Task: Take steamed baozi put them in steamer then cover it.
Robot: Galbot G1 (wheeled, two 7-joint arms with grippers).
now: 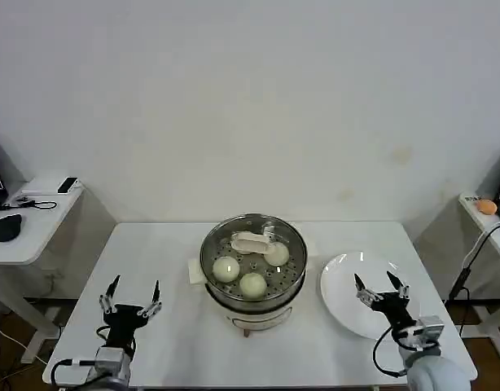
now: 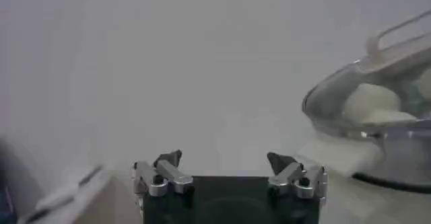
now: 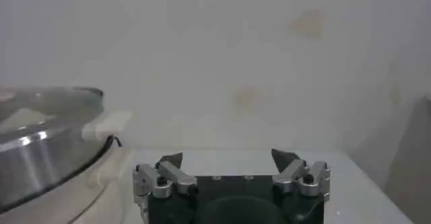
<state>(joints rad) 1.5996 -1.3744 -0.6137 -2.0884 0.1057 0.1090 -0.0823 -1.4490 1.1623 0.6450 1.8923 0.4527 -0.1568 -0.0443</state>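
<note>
Baozi (image 1: 252,284) sit inside the steamer (image 1: 253,303) mid-surface, three plainly visible, a fourth perhaps hidden under the cover's (image 1: 292,244) handle. Left pincer (image 1: 130,300) hangs spread near the front-left corner; right pincer (image 1: 381,289) spread over the bare plate (image 1: 341,277). Left wrist view: cover (image 2: 337,94) seated, pincer (image 2: 225,159) released. Right wrist view: pincer (image 3: 227,157) released beside the steamer (image 3: 40,158). Covering looks done; next is likely just retreating.

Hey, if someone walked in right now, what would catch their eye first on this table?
The shiny steamer at the table's centre, its glass cover on and cream-white baozi showing through it. To its right lies an empty white plate, with the open right gripper over it and the open left gripper at front left.
</note>
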